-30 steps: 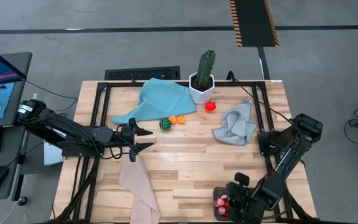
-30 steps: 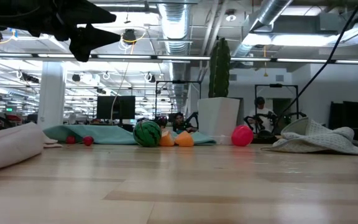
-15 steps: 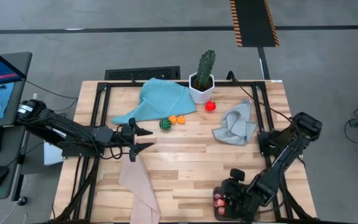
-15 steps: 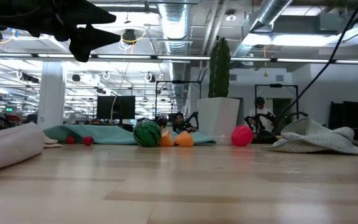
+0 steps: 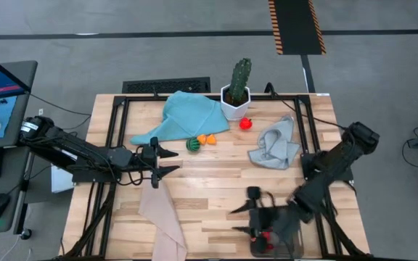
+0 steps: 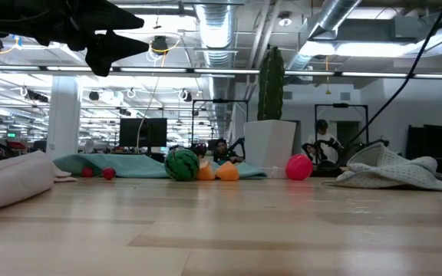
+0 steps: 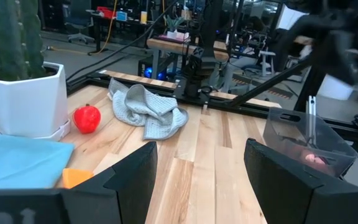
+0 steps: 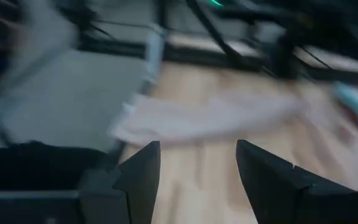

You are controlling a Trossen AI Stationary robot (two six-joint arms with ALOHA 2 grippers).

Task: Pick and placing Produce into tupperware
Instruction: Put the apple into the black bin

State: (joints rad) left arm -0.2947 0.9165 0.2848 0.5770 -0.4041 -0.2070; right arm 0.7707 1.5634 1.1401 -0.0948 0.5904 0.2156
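The clear tupperware (image 5: pixel 257 248) sits at the table's near right edge, with red and pink produce (image 5: pixel 265 235) inside; the left wrist view shows this tub (image 7: pixel 306 138) too. My right gripper (image 5: pixel 239 220) is open, just left of the tub, its fingers pointing toward the table's left. A green striped ball (image 5: pixel 192 144), two orange pieces (image 5: pixel 207 139) and a red fruit (image 5: pixel 245 123) lie on the wood near the far side. My left gripper (image 5: pixel 174 162) is open and hovers above the table's left middle.
A cactus in a white pot (image 5: pixel 236 94) stands at the far edge. A teal cloth (image 5: pixel 187 116) lies beside it, a grey cloth (image 5: pixel 276 145) toward the right and a pinkish cloth (image 5: pixel 162 214) at the near left. Bare wood spans the middle.
My right gripper has swung away from above the tupperware toward the table's left, turning so its fingers point left. The motion is fast, and the right wrist view is blurred. The tub and the produce stay in place.
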